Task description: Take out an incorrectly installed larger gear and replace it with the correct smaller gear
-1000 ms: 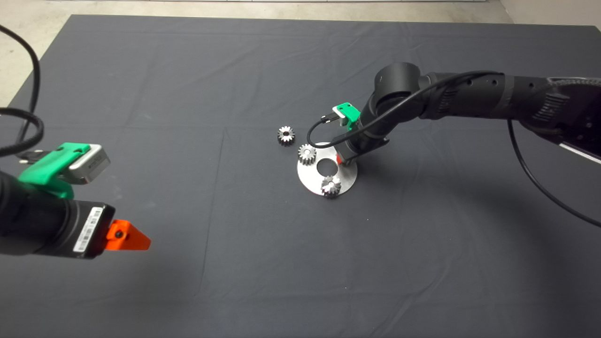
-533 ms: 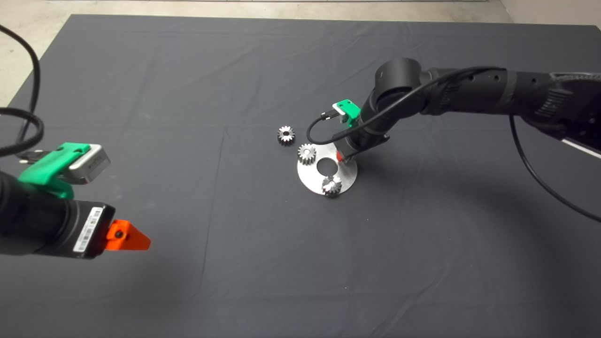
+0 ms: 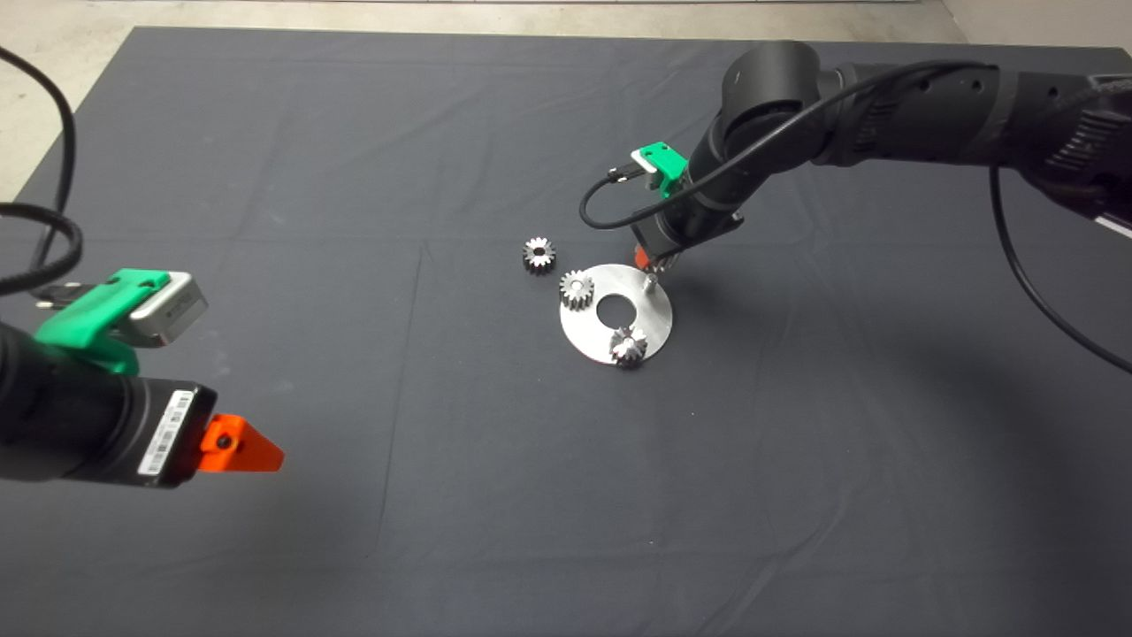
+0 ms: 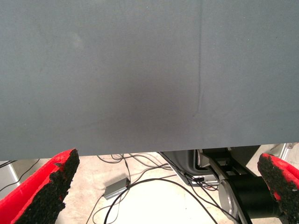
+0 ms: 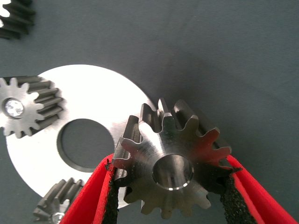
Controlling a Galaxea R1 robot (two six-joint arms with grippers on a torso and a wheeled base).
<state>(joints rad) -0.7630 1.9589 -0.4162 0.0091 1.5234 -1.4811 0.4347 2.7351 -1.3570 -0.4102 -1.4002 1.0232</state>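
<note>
While the right gripper clamps the dark grey coarse-toothed larger gear just above the round steel plate, the dark-faced fine-toothed smaller gear lies on the mat beyond the plate, nearer this arm than the parked, wide-open left gripper.

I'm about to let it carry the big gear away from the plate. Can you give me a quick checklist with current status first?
1. Larger gear clamped between the right gripper fingers: ok.
2. Gear lifted clear of its pin, which stands bare on the round steel plate: ok.
3. Other two gears on the plate, the pale one and the star-centred one, seated on their pins: ok.
4. Smaller gear waiting on the mat beside the plate: ok.
5. Left gripper open, parked at the lower left: ok.
</note>
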